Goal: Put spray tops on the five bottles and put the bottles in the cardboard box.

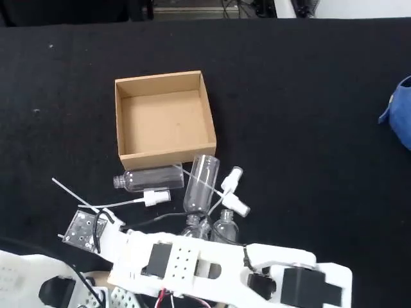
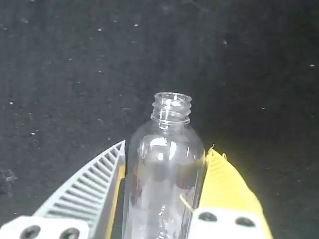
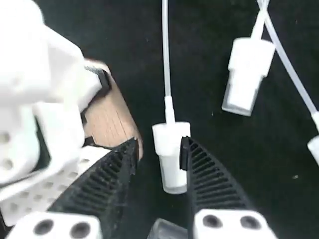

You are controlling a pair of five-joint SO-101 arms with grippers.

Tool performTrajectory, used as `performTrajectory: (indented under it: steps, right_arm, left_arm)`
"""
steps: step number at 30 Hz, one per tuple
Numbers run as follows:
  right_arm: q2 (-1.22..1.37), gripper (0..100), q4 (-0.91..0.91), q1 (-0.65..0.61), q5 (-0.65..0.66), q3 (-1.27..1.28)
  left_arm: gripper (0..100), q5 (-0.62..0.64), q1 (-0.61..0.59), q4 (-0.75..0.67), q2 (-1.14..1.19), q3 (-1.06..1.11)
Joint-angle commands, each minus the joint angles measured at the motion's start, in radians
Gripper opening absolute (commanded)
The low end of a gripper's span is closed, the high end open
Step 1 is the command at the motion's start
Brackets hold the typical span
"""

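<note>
In the left wrist view a clear open-necked bottle (image 2: 167,174) sits between the grey and yellow fingers of my left gripper (image 2: 167,148), which is shut on it above the black table. My right gripper (image 3: 159,141) is open, its black fingers either side of a white spray top (image 3: 171,159) that lies on the table with its tube pointing away. Another spray top (image 3: 246,77) lies farther off. In the high view the cardboard box (image 1: 166,153) stands empty, with two bottles (image 1: 148,179) (image 1: 201,183) lying before it, two more (image 1: 225,226) by the arms, and spray tops (image 1: 157,197) (image 1: 234,192).
The white arm bodies (image 1: 212,266) cover the near edge of the black table (image 1: 308,128). A blue object (image 1: 399,115) lies at the right edge. In the right wrist view a white arm part (image 3: 35,99) and a wooden strip (image 3: 107,119) stand close beside the fingers.
</note>
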Motion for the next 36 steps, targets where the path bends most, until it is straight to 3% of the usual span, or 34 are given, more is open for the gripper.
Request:
performTrajectory:
  steps: [1, 13, 16, 17, 21, 30, 36]
  right_arm:
    - [0.071, 12.8, -0.040, -0.029, -0.008, -0.051]
    - [0.225, 12.2, -0.064, 0.044, -0.008, -0.134]
    - [0.225, 0.9, -0.064, 0.058, 0.011, -0.131]
    - [0.225, 1.3, -0.058, 0.068, 0.040, -0.131]
    - [0.150, 1.1, 0.075, 0.114, 0.147, -0.154]
    - [-0.288, 1.0, 0.427, 0.305, 0.258, -0.186]
    - [-0.524, 1.0, 0.611, 0.588, 0.367, -0.193]
  left_arm:
    - [3, -0.003, -0.018, -0.006, 0.023, -0.016]
    - [3, -0.009, -0.016, 0.095, 0.021, -0.047]
    - [3, -0.009, -0.016, 0.150, 0.023, -0.097]
    - [3, -0.009, -0.016, 0.172, 0.023, -0.111]
    - [3, -0.009, -0.004, 0.252, 0.023, -0.165]
    - [3, -0.005, 0.102, 0.347, 0.021, -0.189]
    - [3, -0.002, 0.165, 0.381, -0.060, -0.183]
